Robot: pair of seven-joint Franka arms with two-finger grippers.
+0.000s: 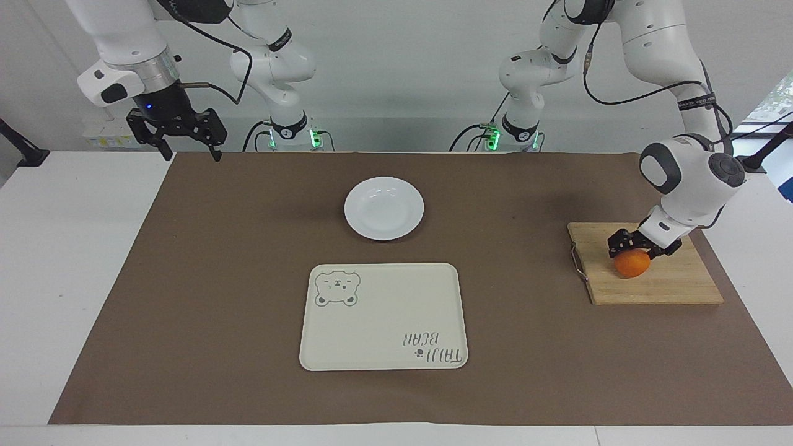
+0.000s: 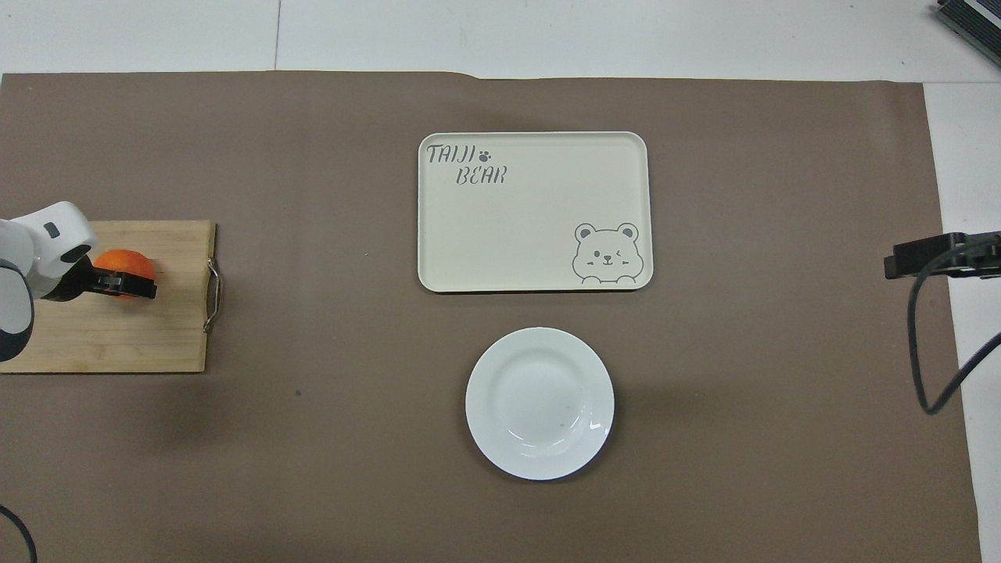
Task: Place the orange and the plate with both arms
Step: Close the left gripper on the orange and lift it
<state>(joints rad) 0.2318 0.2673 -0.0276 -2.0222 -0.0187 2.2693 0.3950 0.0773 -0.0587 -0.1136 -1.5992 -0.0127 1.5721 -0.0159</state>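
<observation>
The left tool (image 1: 641, 248) was down over the orange (image 1: 633, 264), which sat on a wooden cutting board (image 1: 681, 282) at the left arm's end of the worktop (image 1: 111, 297). Its fingers were spread and straddled the top of the fruit, one on either side; whether they already touched the skin could not be told, and nothing showed the orange lifted off the board. In the overhead view the left tool (image 2: 125, 283) covered part of the orange (image 2: 125, 262).

The orange looked light and firm, but round with a smooth skin, so it would likely roll or squirt out if pinched high. The best hold appeared to be across its widest girth, fingers lowered until they sat level with the middle of the fruit, with moderate squeeze; too much would bruise it.

The right tool (image 1: 176, 133) waited, fingers apart, raised above the worktop's edge at the right arm's end, well apart from everything.

The plate (image 1: 384, 208) lay flat, well away from both tools, between the robots and the cream tray (image 1: 384, 365). Glossy, stiff and breakable, it offered only its thin rim to grip; a pinch there would probably be slippery and let the plate tilt, so a slow lift seemed wise.
</observation>
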